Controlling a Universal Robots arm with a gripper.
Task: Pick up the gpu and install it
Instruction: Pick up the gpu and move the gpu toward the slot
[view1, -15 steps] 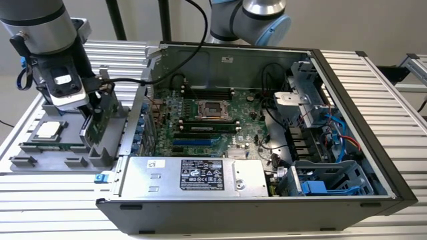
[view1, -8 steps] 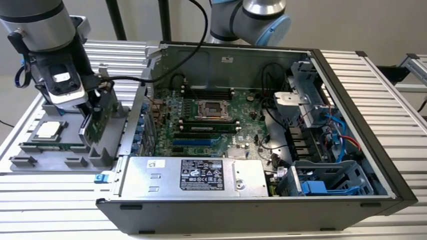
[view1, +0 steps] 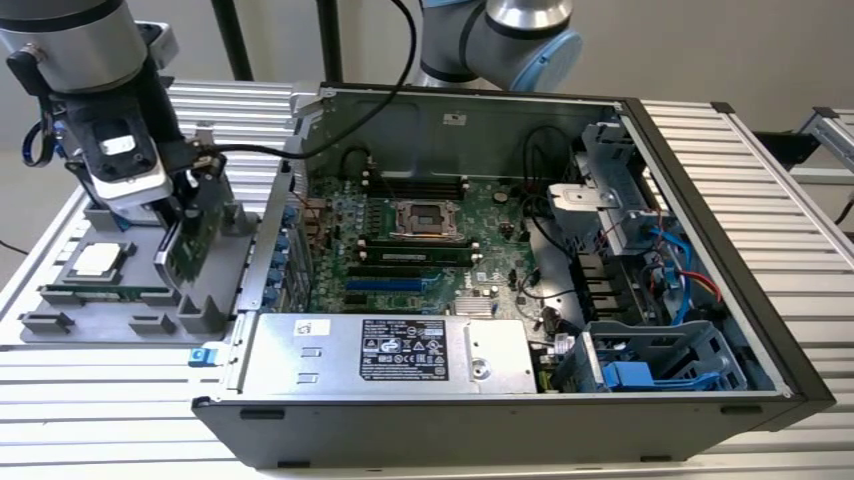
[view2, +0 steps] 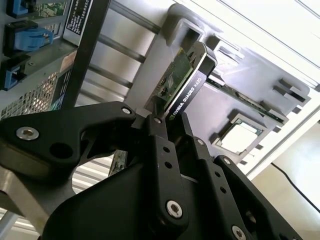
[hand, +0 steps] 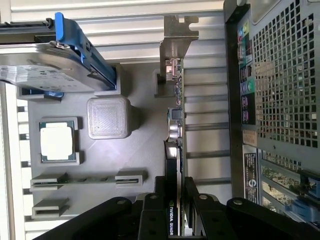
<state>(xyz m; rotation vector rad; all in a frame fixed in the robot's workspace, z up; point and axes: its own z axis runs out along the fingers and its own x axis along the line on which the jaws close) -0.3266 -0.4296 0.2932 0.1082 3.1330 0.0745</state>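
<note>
Gpu (view1: 191, 240) pinched by its upper edge between jaws pressed onto both faces, standing upright on edge at grey holder tray (view1: 80, 330) on tabletop (view1: 107, 400), just beside open computer case (view1: 507, 440), toward exterior view's left.

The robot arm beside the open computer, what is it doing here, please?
The arm's black gripper is shut on the thin green and black gpu card, holding it upright at the grey parts tray, at the exterior view's left of the open dark computer case. The card is not yet in the case.
</note>
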